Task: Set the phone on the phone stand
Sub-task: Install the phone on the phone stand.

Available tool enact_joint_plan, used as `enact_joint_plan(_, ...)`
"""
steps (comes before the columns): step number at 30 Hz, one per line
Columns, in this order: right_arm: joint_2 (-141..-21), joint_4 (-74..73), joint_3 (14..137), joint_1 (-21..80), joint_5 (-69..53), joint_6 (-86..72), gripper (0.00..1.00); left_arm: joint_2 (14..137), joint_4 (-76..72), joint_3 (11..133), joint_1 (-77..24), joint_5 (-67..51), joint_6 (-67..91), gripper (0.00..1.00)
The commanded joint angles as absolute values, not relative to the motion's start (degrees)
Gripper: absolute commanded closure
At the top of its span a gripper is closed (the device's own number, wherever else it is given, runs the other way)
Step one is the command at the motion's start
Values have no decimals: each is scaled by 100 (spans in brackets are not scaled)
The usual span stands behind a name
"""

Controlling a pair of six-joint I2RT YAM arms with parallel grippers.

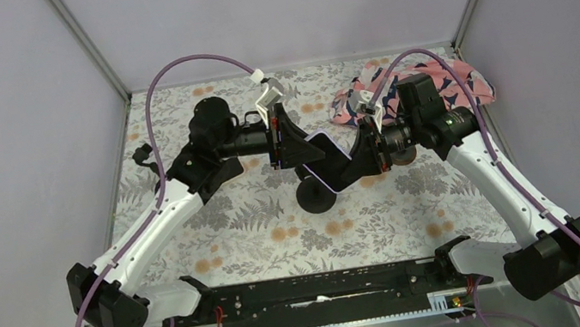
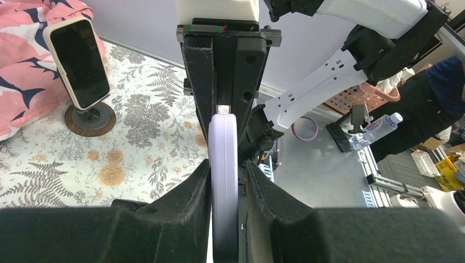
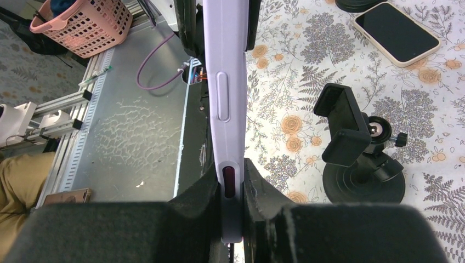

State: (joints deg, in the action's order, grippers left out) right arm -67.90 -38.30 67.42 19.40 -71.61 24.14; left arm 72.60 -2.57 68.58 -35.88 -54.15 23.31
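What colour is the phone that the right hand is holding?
The phone is pale lilac, clearest in the right wrist view.

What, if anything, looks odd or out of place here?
The right arm clamps and the left arm is closing on the same lavender phone in mid-air, left fingers and right fingers on opposite ends, above the empty black phone stand. A cream-cased phone stands propped on another round base, and a crumpled pink cloth lies in the far right corner.

The left arm (image 1: 149,228) and right arm (image 1: 492,172) are white low down and black higher up. A purple cable (image 1: 184,61) loops along each. Their fingers (image 2: 175,219) are black and chunky.
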Motion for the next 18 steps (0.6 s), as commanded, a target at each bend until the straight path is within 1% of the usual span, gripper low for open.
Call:
enact_joint_plan(1,-6809,-3645,6798,1948,-7286,2373,99,7316,-228,7005,-3637,-5790,2435,66)
enact_joint_plan(4,-6820,-3646,6803,1946,-7290,2369,98,7335,-228,7022,-3646,-5808,2435,68)
enact_joint_plan(6,-6825,-3639,6794,1951,-7294,2362,98,7359,-229,7043,-3647,-5863,2419,73)
enact_joint_plan(8,-6829,-3637,6786,1946,-7291,2364,98,7393,-226,7074,-3645,-5933,2441,83)
enact_joint_plan(9,-6829,-3631,6785,1950,-7294,2364,98,7428,-228,7087,-3646,-5988,2451,90)
enact_joint_plan(11,-6828,-3623,6785,1950,-7294,2363,98,7464,-223,7116,-3647,-6083,2469,99)
enact_joint_plan(16,-6829,-3635,6784,1948,-7273,2364,98,7463,-216,7110,-3647,-6178,2438,100)
enact_joint_plan(18,-6829,-3638,6785,1951,-7248,2364,96,7440,-171,7116,-3647,-6189,2383,100)
